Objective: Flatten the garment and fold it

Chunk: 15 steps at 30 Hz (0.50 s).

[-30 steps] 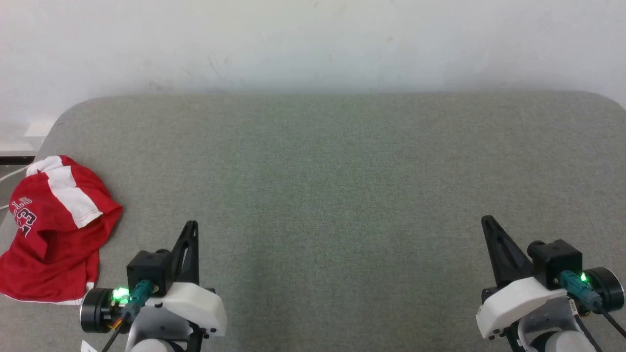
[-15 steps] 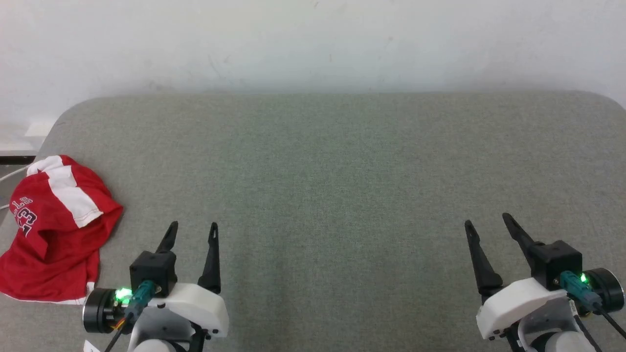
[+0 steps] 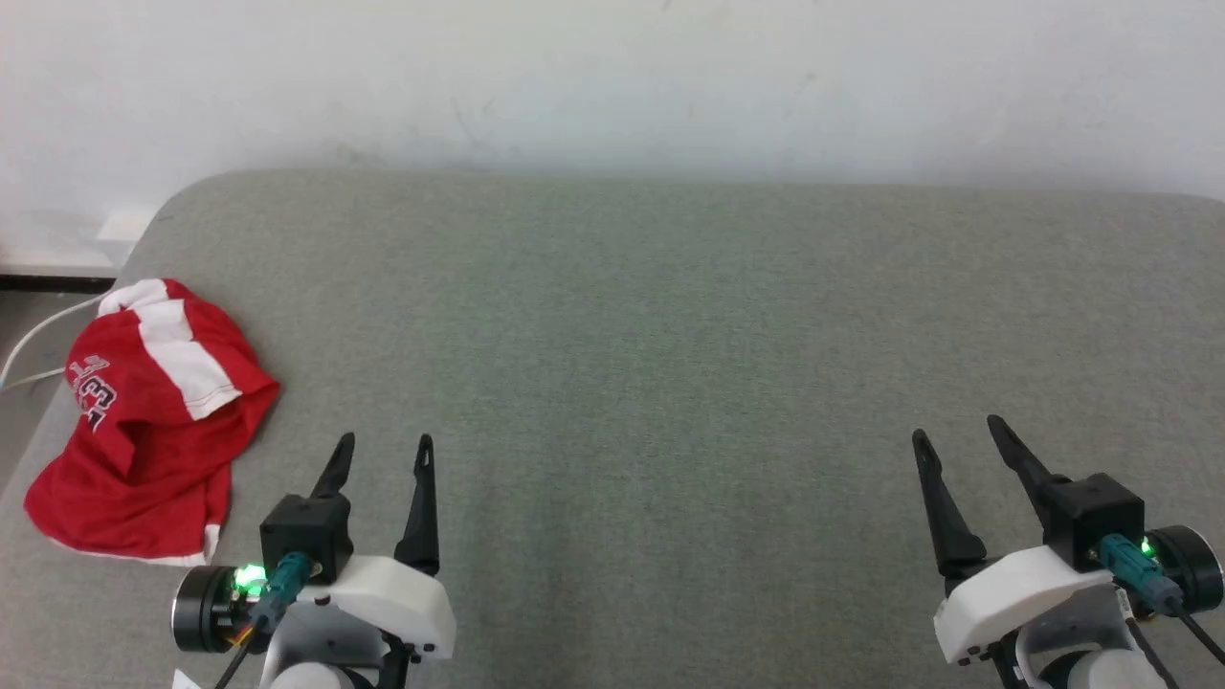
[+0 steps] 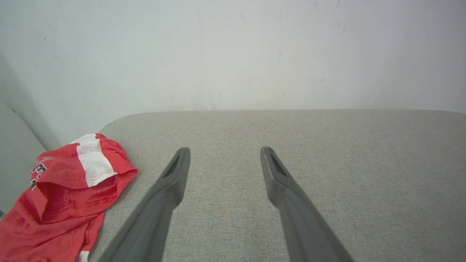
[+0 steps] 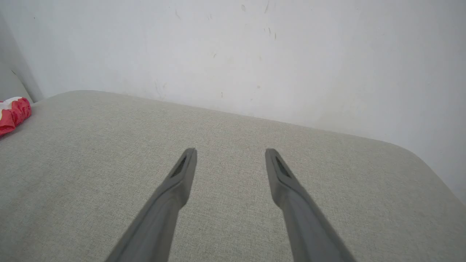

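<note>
Garment (image 3: 153,421), red with white bands and dark-outlined lettering, crumpled in a heap on the grey fabric counter (image 3: 670,316), beside and to the left of the left jaws, not touching them. Left jaws apart, empty, over bare counter. Right jaws likewise apart and empty, well away from the heap, near the opposite side. White wall (image 3: 612,77) beyond both pairs of jaws.
</note>
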Tool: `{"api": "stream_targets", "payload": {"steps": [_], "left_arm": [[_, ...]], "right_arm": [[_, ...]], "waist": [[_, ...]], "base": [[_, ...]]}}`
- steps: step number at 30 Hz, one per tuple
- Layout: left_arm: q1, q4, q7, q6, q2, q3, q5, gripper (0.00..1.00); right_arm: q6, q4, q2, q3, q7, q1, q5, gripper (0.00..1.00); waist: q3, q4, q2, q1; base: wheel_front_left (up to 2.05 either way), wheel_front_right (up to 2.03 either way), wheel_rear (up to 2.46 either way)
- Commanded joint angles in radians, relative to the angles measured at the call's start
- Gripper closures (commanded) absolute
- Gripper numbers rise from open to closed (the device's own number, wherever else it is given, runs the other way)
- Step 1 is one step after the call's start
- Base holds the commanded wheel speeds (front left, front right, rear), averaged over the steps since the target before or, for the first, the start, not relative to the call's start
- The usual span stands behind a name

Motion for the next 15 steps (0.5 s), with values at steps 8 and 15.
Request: {"api": "stream_targets", "payload": {"steps": [8,15], "left_arm": [[-0.018,0.012,-0.025,0.020,0.005,-0.007,-0.020,0.00],[-0.019,0.015,-0.038,0.027,0.005,-0.011,-0.029,0.00]], "right_arm": [[0.000,0.009,0.001,0.004,-0.014,-0.014,0.002,0.00],[-0.001,0.012,0.001,0.008,-0.021,-0.019,0.002,0.00]], "waist": [[0.005,0.072,0.0000,0.0000],[0.010,0.112,0.0000,0.0000]], "base": [[0.00,0.00,0.00],[0.00,0.00,0.00]]}}
